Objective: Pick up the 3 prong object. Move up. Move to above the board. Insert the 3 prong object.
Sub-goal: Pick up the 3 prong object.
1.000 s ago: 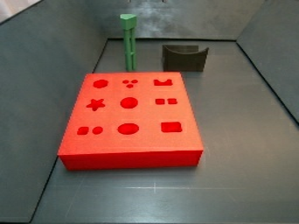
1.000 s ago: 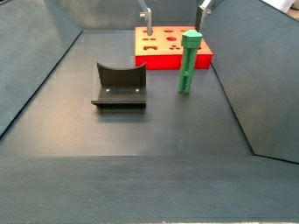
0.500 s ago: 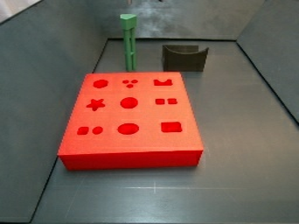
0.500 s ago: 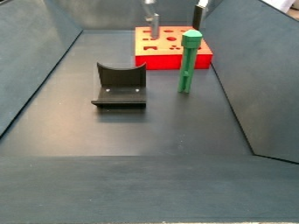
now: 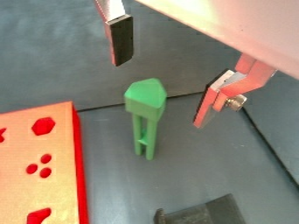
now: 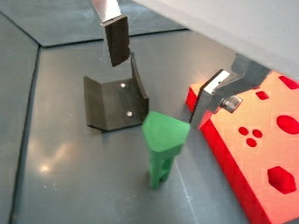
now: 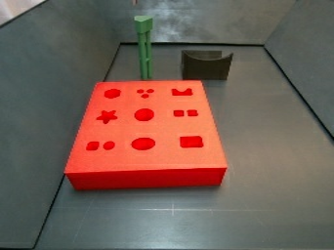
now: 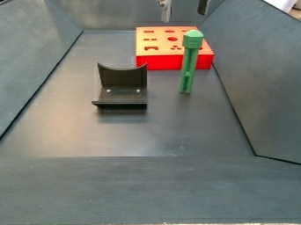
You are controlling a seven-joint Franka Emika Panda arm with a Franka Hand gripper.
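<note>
The gripper (image 5: pixel 176 74) hangs in the air above the tall thin green upright rod with the slightly wider top, the 3 prong object (image 5: pixel 143 116), its two flat silver fingers spread wide apart with nothing between them; in both wrist views one finger with its dark pad (image 6: pixel 117 41) shows on one side of the rod's top and the other finger (image 6: pixel 208 94) on the opposite side, neither touching it. In a side view only the fingertips of the gripper (image 8: pixel 181 9) show at the upper edge of the frame, above the far end of the enclosure. The 3 prong object (image 8: pixel 188 61) stands upright on the dark grey floor (image 8: pixel 141 141), just beside the large flat red rectangular block with shaped cutouts, the board (image 8: pixel 165 42), and does not sit in any of its holes. In a side view the rod (image 7: pixel 143 47) rises behind the board's far edge, near the back wall. The board (image 7: pixel 144 132) lies flat on the floor, its grid of circles, star, squares and three small dots facing up and all unfilled. The dark grey U-shaped block (image 8: pixel 120 85) rests on the floor near the rod, apart from it and from the board; it also shows in a wrist view (image 6: pixel 114 101), beyond the rod's top.
</note>
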